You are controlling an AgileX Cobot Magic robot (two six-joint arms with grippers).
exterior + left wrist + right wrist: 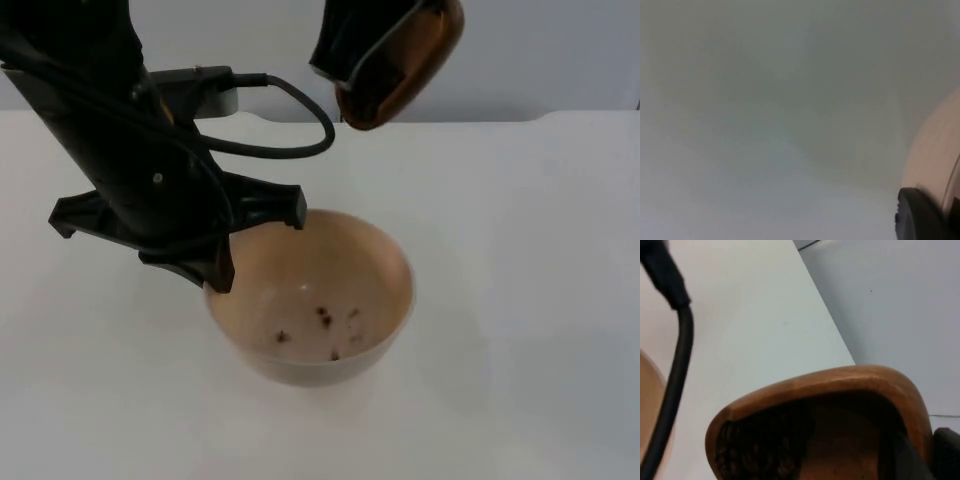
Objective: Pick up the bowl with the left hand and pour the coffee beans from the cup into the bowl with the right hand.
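A beige bowl (400,275) sits in the middle of the top view, with a few coffee beans (325,320) on its bottom. My left gripper (255,242) is shut on the bowl's left rim; the left wrist view shows one black fingertip (920,215) against the bowl's wall (935,150). A soft shadow beneath the bowl suggests it is off the table. Behind and above the bowl, my right gripper (360,55) is shut on a brown wooden cup (410,60), tilted with its mouth down toward the bowl. More beans (760,445) lie inside the cup (840,385).
The white table (540,300) spreads around the bowl and ends at the grey partition wall (560,50). A black cable (300,120) from the left arm loops between the cup and the bowl.
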